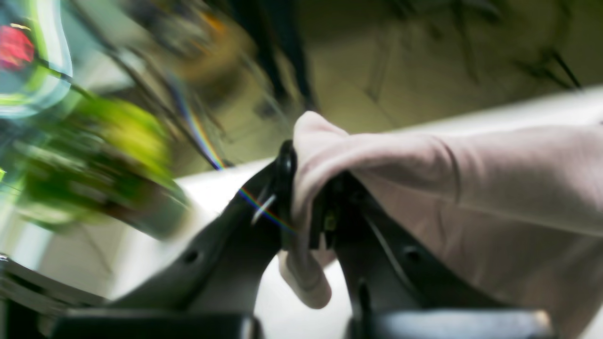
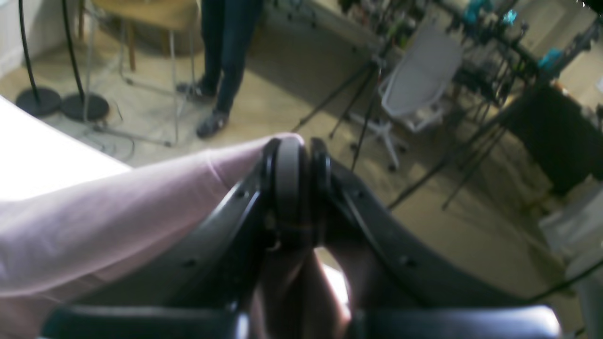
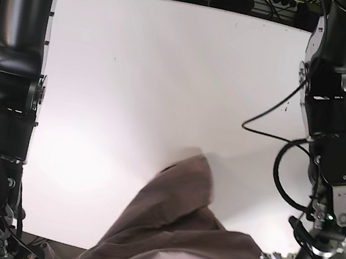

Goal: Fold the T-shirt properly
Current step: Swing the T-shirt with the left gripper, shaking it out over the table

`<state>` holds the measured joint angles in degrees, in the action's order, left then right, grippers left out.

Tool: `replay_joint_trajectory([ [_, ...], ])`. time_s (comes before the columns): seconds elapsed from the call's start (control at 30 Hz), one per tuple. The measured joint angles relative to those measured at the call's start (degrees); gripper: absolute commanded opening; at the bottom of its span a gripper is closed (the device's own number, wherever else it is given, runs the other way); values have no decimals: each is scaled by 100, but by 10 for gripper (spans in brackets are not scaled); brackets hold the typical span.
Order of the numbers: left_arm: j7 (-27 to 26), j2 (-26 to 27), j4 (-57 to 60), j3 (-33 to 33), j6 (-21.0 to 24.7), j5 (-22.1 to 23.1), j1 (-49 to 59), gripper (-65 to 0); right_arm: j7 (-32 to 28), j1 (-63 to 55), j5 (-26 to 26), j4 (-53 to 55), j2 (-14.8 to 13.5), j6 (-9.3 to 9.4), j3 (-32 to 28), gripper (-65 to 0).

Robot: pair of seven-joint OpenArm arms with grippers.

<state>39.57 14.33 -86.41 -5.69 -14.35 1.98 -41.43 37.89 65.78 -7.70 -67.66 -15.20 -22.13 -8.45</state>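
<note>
White table (image 3: 170, 69), bare across its far and middle area. Pink T-shirt (image 3: 173, 243) bunched at the near edge, one fold reaching toward the centre. Left gripper (image 1: 304, 188): jaws clamped on a shirt edge, cloth draped over the tips, lifted off the table. Right gripper (image 2: 297, 165): jaws pressed together on cloth, at the table's near corner with floor beyond.

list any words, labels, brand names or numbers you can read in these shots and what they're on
None can be read.
The pink T-shirt shows no print or tag.
The left gripper and right gripper, both clamped on the shirt, show no markings.
The white table is blank.
The background clutter in the left wrist view is too blurred to read.
</note>
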Motion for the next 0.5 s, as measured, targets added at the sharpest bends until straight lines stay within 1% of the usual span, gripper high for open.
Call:
replay_joint_trajectory([
  [0.07, 85, 184, -105, -90, -74, 17, -282, -650, 4, 149, 4, -11, 63, 4, -7, -623],
  [0.23, 632, 656, -514, -118, -118, 13, -938, -650, 70, 382, -7, -245, 109, 0, -15, -623],
  [0.27, 662, 713, -564, -118, -116, 15, -1075, -650, 70, 433, -15, -247, 111, 4, -15, -623],
  [0.37, 914, 780, -866, -131, -118, 33, -1362, -650, 81, 481, -2, -275, 118, 13, -11, -623],
  [0.4, 951, 782, -981, -133, -120, 50, -1399, -650, 94, 463, 0, -326, 105, 11, -4, -623],
  [0.43, 1145, 787, -1134, -144, -118, 48, -1423, -650, 120, 444, -11, -363, 105, 7, -2, -623],
  [0.5, 1263, 820, -1412, -136, -177, 50, -1349, -650, 175, 339, -4, -470, 90, 13, 0, -623],
])
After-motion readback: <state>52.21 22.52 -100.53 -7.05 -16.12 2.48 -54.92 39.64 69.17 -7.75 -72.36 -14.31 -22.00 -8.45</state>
